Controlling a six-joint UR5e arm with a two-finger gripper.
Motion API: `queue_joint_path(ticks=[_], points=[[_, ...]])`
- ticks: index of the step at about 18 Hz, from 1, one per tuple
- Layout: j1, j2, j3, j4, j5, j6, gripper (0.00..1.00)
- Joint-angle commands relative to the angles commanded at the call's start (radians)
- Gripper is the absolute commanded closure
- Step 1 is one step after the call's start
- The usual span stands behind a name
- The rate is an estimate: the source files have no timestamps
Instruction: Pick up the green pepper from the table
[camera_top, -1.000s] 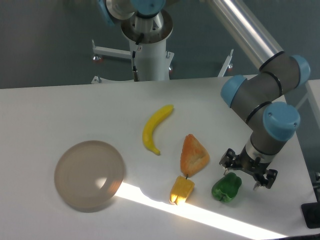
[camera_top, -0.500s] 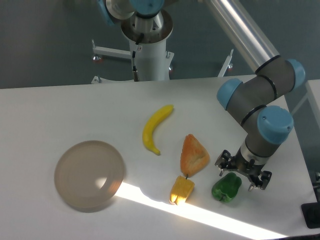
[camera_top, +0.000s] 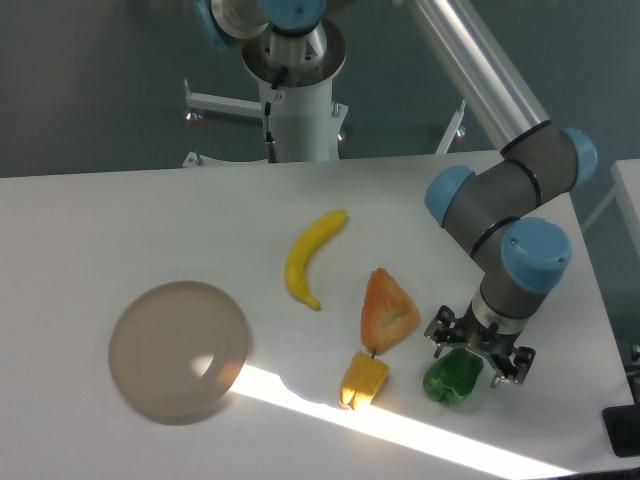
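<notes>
The end effector (camera_top: 478, 350) hangs directly over the green pepper (camera_top: 452, 378), its two fingers spread apart, one above the pepper's left shoulder and one above its right. The fingertips are still above the top of the pepper and do not touch it yet. The pepper itself lies on the white desk (camera_top: 120, 220) near the front edge, toward the right side.

Just left of the pepper is a yellow pepper (camera_top: 363, 379), sitting in a bright strip of sunlight that crosses the desk diagonally. Touching the yellow pepper's top is an orange wedge (camera_top: 388, 309), pointed end toward the back edge. A banana (camera_top: 308, 257) lies farther back and left, near the middle of the desk, apart from the wedge. A round grey-brown plate (camera_top: 179, 349) rests well apart, toward the front left corner.
</notes>
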Motion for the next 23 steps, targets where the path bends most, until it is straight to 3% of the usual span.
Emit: queue_joint_path(ticks=[6, 9, 10, 14, 19, 23], points=[[-0.011, -0.008, 0.000, 0.002, 0.000, 0.000, 0.01], [-0.012, -0.009, 0.002, 0.000, 0.000, 0.000, 0.24], [-0.012, -0.009, 0.002, 0.000, 0.000, 0.005, 0.37], [-0.011, -0.009, 0.011, -0.002, -0.002, 0.008, 0.53], [-0.011, -0.005, 0.038, -0.003, -0.009, 0.008, 0.55], [-0.049, 0.064, 0.057, -0.032, -0.018, 0.015, 0.55]])
